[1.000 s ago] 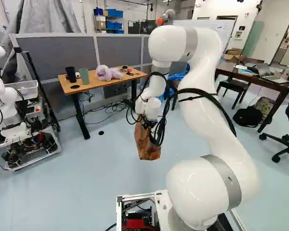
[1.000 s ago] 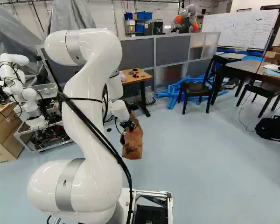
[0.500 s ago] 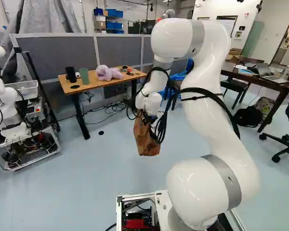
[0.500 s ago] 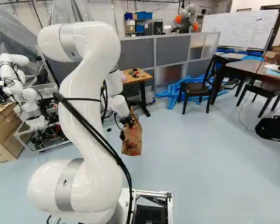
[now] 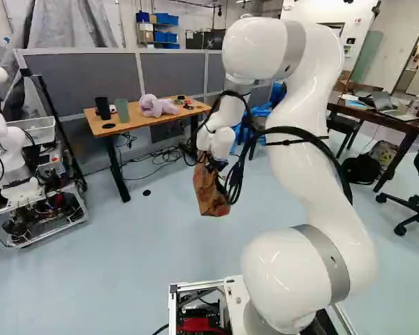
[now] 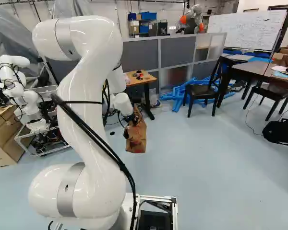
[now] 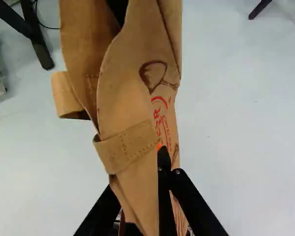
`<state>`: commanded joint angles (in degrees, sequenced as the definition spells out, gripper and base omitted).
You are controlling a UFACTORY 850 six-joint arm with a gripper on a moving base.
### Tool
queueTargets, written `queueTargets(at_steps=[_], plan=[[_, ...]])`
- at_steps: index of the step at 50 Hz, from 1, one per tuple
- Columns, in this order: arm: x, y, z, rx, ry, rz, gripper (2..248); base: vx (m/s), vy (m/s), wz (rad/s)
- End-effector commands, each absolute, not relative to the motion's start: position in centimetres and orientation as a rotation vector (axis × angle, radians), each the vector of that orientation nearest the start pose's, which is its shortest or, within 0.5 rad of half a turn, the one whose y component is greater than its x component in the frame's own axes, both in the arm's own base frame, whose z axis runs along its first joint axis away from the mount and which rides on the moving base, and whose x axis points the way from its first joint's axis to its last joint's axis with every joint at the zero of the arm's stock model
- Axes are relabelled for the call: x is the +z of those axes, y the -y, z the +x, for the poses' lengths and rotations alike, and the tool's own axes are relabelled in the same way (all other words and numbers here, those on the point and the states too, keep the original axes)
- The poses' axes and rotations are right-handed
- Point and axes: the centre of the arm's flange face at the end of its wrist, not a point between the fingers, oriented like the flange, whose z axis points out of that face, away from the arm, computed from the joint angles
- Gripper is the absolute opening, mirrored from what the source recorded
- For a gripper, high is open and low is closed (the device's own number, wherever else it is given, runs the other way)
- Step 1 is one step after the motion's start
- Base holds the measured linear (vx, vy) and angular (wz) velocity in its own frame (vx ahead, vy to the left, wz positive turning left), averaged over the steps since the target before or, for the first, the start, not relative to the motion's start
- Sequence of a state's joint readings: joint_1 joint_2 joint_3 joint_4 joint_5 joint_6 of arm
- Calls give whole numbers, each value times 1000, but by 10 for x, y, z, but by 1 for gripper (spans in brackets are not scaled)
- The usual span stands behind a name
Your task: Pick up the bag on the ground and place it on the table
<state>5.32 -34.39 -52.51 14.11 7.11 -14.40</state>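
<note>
Left base view: the bag [image 5: 211, 195] hangs from the gripper [image 5: 212, 165], short of the table [image 5: 141, 121]; plush [image 5: 156, 106] and cups [image 5: 121, 110] occupy its top, cables [image 5: 160, 155] lie beneath. Right base view: chair [image 6: 201, 92] right of the table. Wrist view: the jaws pinch the bag.

Bag [image 7: 132, 103] tan-brn w/ red print [image 7: 160, 117]. Upper L of L base view: counter [image 5: 136, 123] orangey-brn, blk legs [image 5: 116, 171]; plush [image 5: 153, 106] pale purple; cup [image 5: 122, 112] gray-grn. Arm [image 5: 304, 91] wht w/ gray bands [image 5: 329, 262]. Floor [image 5: 160, 241] lt blue.
</note>
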Motion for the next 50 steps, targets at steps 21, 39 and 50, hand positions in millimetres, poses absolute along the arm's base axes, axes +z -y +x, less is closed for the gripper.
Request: queueTargets(at_steps=[21,39,50], plan=[[269,-48,537,-584,124,-3066,21,0,0,0],[290,-49,538,-459,111,-3054,21,0,0,0],[303,-50,538,-384,105,-3043,21,0,0,0]])
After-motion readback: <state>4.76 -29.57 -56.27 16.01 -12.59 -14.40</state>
